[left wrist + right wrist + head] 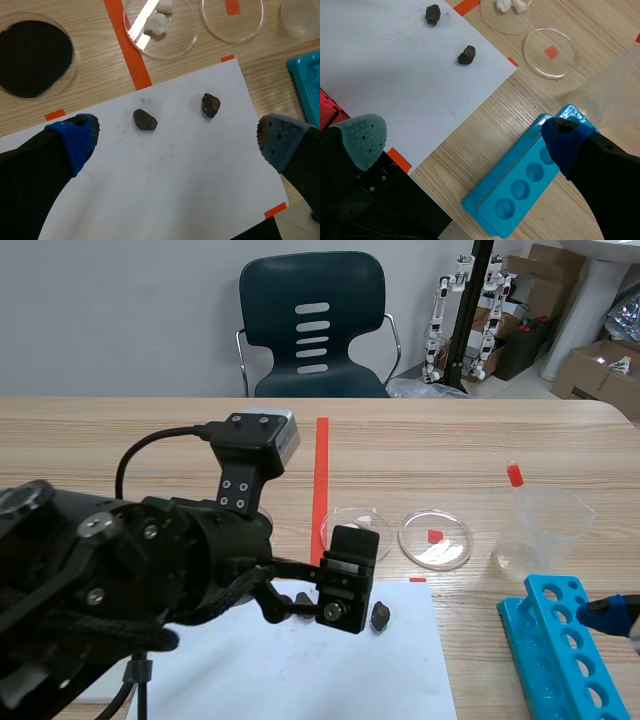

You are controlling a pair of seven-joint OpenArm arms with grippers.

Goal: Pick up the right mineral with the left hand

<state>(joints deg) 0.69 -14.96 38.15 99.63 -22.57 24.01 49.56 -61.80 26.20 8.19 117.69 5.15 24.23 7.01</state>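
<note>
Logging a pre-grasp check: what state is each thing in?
left end effector, open, holding nothing
right end effector, open, holding nothing
right mineral, loose on the paper, ungripped
left mineral, loose on the paper
white-lump dish, uncovered
tube rack, holes empty
beaker, upright

two minerals [466, 55] on white paper [395, 85], blue rack [520, 192] nearby

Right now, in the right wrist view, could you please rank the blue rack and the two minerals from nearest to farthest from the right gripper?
1. Blue rack: just ahead of the open right gripper, beside its blue-padded finger.
2. Right mineral: farther ahead, near the edge of the white paper.
3. Left mineral: farthest ahead, deeper onto the paper.
</note>
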